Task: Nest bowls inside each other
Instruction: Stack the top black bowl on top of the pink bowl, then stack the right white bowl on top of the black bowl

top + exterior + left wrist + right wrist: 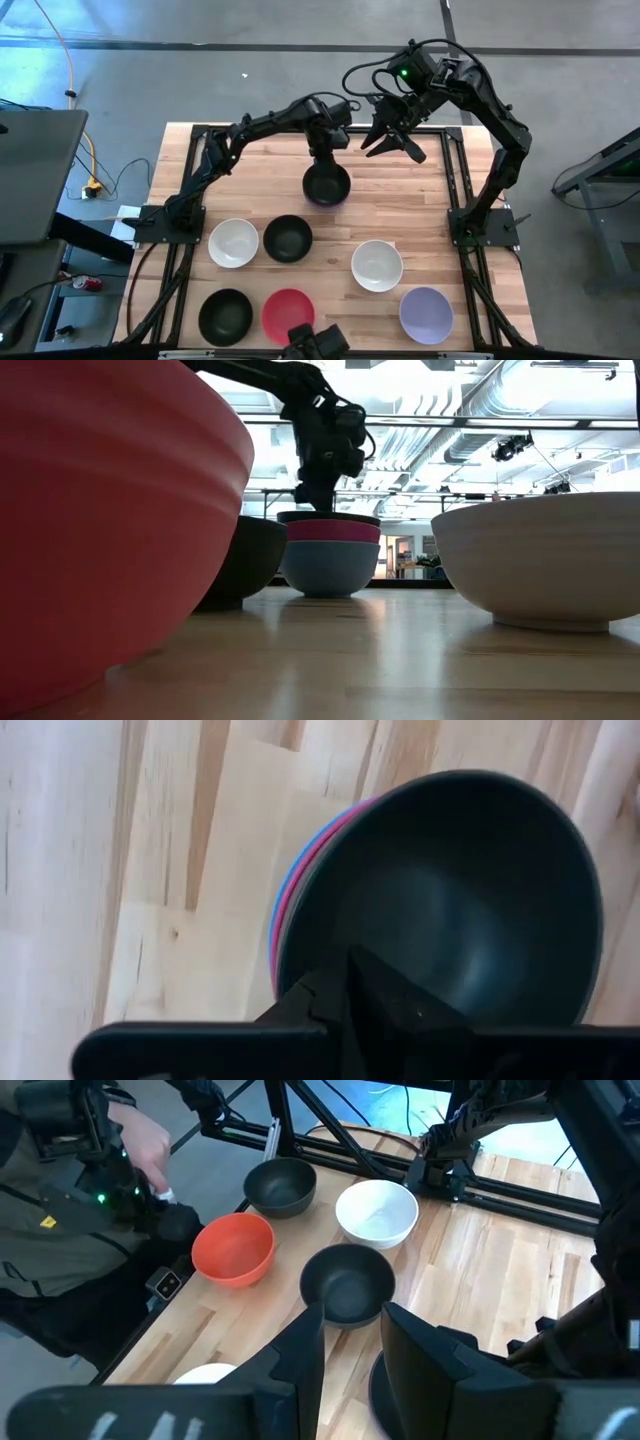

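A stack of three bowls stands on the table's far middle: a blue bowl (330, 572) at the bottom, a magenta bowl (333, 532) in it, and a black bowl (326, 184) on top. My left gripper (325, 152) is shut on the black bowl (470, 900) at its far side. My right gripper (392, 140) hangs open and empty above the table's far edge, to the right of the stack; it also shows in its wrist view (350, 1350). My left gripper holds the black bowl by its rim (292, 982) on the far side, one finger seemingly inside the bowl and one outside. The fingers (312, 495) come from above, pointing down. The bowl sits level in the magenta bowl, nested in the stack.
Loose bowls stand upright on the near half: a white bowl (233, 243), a black bowl (288, 238), a white bowl (377, 265), a black bowl (225, 316), a red bowl (287, 313) and a lavender bowl (426, 314). A person (70, 1200) stands at the table's near side.
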Tool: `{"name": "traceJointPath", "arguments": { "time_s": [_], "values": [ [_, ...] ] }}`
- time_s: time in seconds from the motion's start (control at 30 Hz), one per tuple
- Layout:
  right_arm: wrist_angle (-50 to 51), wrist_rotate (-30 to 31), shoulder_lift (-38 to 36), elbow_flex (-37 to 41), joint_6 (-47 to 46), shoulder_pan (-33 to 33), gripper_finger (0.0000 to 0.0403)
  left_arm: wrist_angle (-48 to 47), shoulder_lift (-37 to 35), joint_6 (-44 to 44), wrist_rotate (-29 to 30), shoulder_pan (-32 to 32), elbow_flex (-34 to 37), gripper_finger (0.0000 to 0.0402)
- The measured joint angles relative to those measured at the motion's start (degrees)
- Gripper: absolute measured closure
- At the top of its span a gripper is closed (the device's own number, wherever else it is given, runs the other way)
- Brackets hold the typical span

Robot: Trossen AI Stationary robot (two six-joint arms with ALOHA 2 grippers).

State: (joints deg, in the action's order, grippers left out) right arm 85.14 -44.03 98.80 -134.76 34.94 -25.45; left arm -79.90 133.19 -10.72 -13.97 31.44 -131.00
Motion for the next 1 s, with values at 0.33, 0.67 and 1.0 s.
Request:
{"name": "traceJointPath", "arguments": {
  "time_s": [0.33, 0.67, 1.0],
  "values": [
    [1.2, 0.6, 0.0, 0.3, 0.2, 0.0, 0.0311, -5.2, -2.4, -2.2, 2.8, 1.2, -1.0, 0.0338],
    [4.9, 6.4, -0.3, 14.4, -7.1, -0.3, 0.0311, -9.9, -16.6, -7.7, -1.2, -0.5, 4.8, 0.0279],
    [4.4, 6.4, -0.7, 34.4, -15.4, 0.9, 0.0311, -10.1, -32.0, -9.0, -0.9, -7.0, 16.6, 0.0261]
  ]
}}
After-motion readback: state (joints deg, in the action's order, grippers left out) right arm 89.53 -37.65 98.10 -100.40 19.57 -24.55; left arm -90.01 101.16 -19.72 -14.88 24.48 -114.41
